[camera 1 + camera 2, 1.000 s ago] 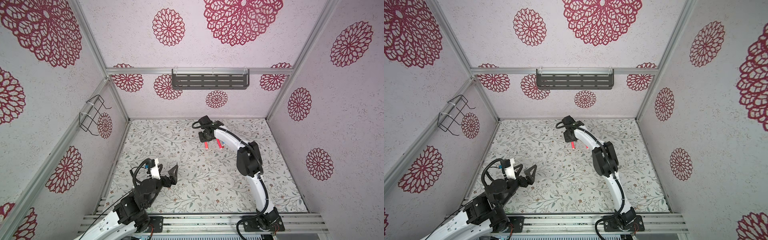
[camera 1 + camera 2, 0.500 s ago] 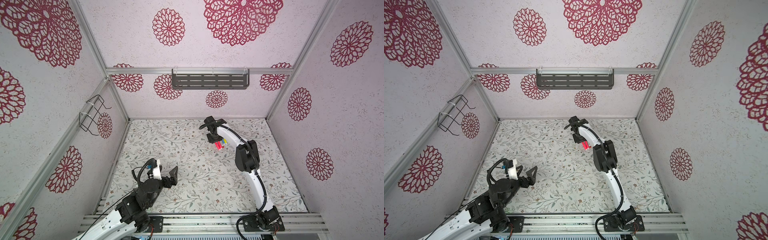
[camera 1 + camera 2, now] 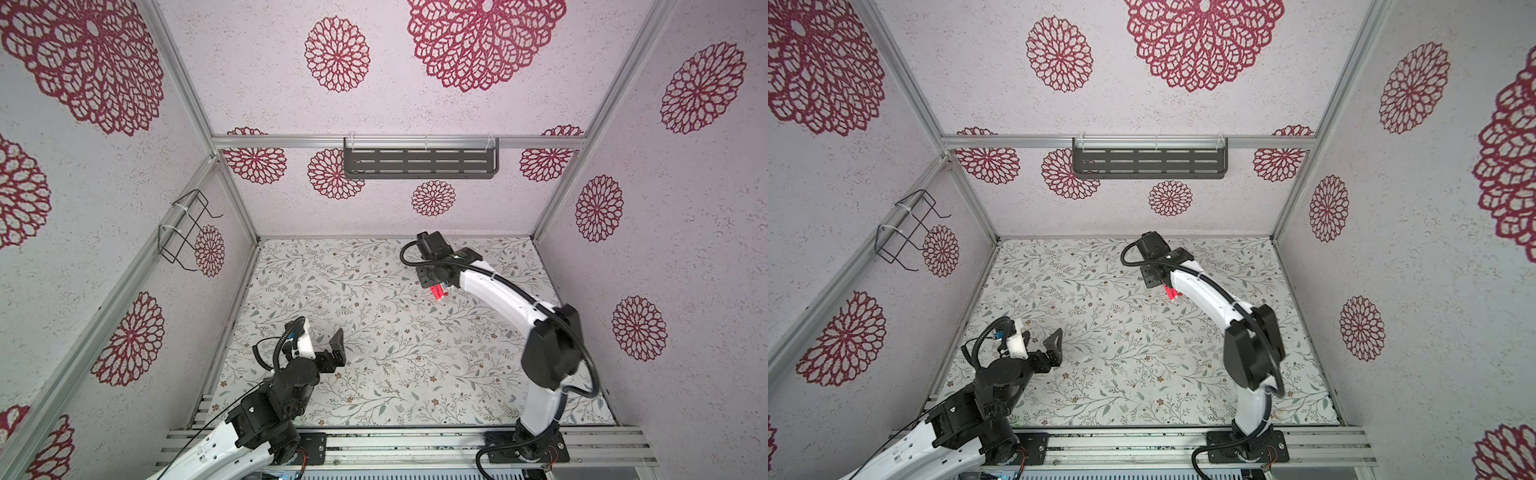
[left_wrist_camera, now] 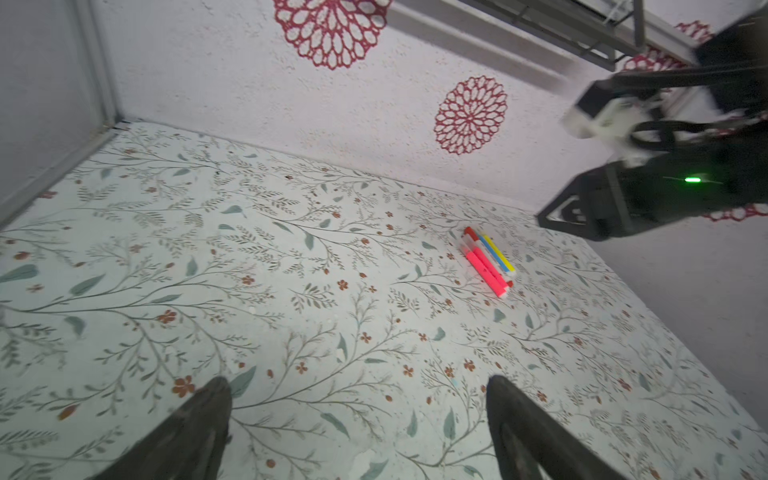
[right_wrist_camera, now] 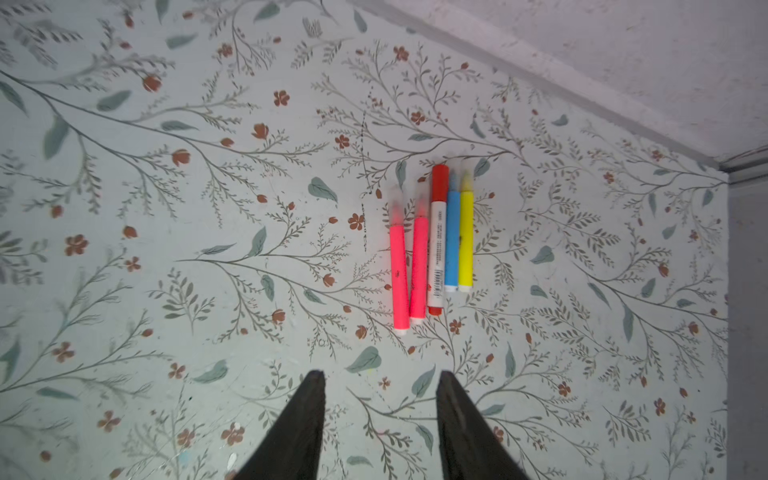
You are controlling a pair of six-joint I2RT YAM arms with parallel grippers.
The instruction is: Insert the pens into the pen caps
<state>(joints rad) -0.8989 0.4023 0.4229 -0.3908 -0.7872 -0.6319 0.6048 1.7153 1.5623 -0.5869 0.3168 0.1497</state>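
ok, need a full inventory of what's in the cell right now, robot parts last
pink-red pens: two, pinkish-red, side by side at one end of a row on the table
white pen: one, white with print, middle of the row
blue pen: one, blue, between the white and yellow ones
yellow pen: one, yellow, other end of the row
red cap: one, red, on the white pen
clear caps: apparently four, see-through, on the other pens' tips; blurred
table: one, pale floral print, cell floor
shelf: one, dark grey, slotted, back wall
wire basket: one, black, left wall
left gripper: one, black, open, empty, near left of the table
right gripper: one, black, open, empty, by the pens
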